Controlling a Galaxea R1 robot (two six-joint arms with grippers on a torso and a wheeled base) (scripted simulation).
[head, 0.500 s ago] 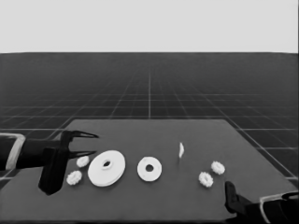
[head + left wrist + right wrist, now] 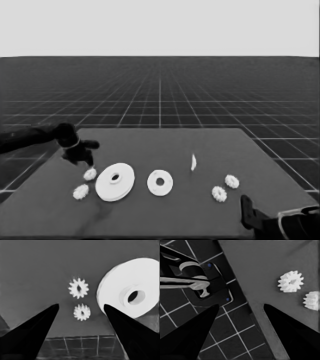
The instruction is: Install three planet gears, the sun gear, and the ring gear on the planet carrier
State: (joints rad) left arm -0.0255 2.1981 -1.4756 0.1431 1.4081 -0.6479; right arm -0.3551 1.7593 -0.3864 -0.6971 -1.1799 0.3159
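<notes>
The smaller round part [image 2: 160, 182] is seen lying flat near the middle of the table [image 2: 165, 220], its wide hole bare; nothing has been set on it yet. Just to its left lies the larger round part [image 2: 115, 181], likewise untouched. Two small gears are found beyond that disc, at the table's left end: one gear [image 2: 90, 174] just beside the disc's rim and a second gear [image 2: 80, 191] nearer the front edge. Two more gears [image 2: 219, 194] [image 2: 231, 181] lie close together toward the right end, and a thin white piece [image 2: 193, 162] stands between them and the smaller round part.

The left gripper [image 2: 85, 159] is held over the left-hand pair. In its wrist view the fingers [image 2: 37, 325] are spread wide, with nothing between them, and both gears [image 2: 78, 288] [image 2: 82, 312] show in the gap beyond the tips. The right gripper [image 2: 246, 210] is parked at the lower right corner, its fingers apart and empty.

The step in hand is judged to be the first gear pickup. Which of the two gears is aimed at cannot be told with certainty, though the one beside the disc appears likelier. A descent is called for next, centred on one gear alone and kept clear of the disc's rim, followed by a closing of the fingers across its teeth.
</notes>
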